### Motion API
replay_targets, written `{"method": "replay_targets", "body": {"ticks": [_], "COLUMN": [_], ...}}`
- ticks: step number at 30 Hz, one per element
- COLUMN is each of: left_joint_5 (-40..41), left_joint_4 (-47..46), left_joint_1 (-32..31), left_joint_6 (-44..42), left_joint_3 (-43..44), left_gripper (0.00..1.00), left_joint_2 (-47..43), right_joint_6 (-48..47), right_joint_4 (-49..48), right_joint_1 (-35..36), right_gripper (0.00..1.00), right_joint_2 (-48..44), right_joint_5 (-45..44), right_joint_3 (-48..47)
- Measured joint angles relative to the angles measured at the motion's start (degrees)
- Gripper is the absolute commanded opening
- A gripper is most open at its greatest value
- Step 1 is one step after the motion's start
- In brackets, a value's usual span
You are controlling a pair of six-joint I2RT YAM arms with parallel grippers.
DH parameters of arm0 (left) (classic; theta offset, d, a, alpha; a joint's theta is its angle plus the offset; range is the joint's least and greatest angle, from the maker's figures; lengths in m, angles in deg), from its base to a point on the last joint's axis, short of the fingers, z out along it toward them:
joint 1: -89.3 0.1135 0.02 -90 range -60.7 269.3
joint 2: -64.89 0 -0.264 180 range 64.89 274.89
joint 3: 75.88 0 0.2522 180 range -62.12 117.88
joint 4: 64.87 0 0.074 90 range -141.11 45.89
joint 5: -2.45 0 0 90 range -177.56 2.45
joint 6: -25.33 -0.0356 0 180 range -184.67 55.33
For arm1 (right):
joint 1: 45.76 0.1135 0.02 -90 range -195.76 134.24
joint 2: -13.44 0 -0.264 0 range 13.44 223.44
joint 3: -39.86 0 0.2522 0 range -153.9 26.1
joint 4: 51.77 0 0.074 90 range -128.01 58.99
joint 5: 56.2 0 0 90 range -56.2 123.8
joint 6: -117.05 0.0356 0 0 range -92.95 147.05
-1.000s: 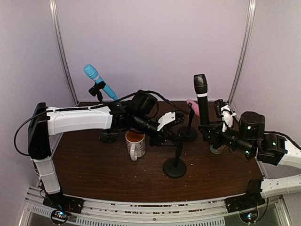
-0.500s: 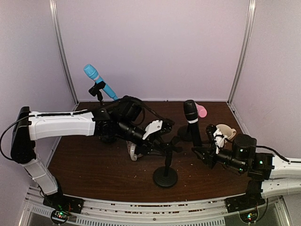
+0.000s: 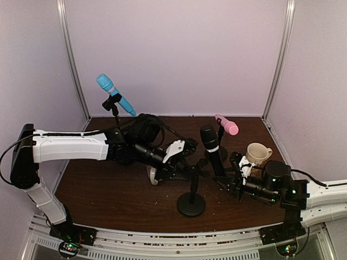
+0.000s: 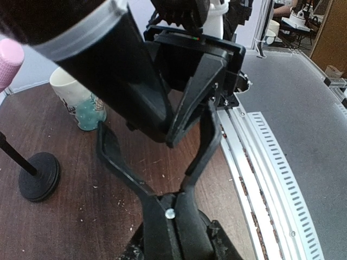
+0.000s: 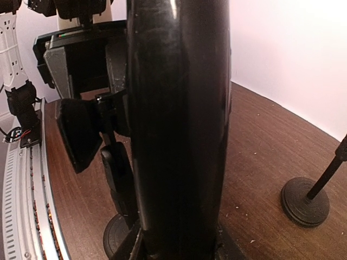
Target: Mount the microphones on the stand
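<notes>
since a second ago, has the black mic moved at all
Yes. Held in the right tool, the black microphone has shifted left and down in the top view, from right of the pink microphone to left of it.

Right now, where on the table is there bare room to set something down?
Front-left table, between the left arm, the empty stand's base and the near edge, is bare. So is the back-right corner behind the beige mug. The middle is crowded: left gripper, right gripper and black microphone meet over the stand.

Blue microphone; black microphone; pink microphone; black stand; cream mug.
</notes>
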Motion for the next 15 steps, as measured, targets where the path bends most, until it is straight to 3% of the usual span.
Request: {"method": "replay_targets", "body": {"ticks": [15], "left_joint_5": [-1.86], "left_joint_4": [-6.84], "left_joint_1": [0.55], "left_joint_6": [3.23], "left_joint_3": [-3.50], "left_gripper": [0.00], "left_joint_2": [-0.61], "right_joint_6": [-0.87], "right_joint_4": [-3.48], "right_joint_1": [2.47], "right_gripper": [0.00], "right_joint_2": [8.87], "right_joint_5": [0.96], "right_joint_3": [-1.16]}}
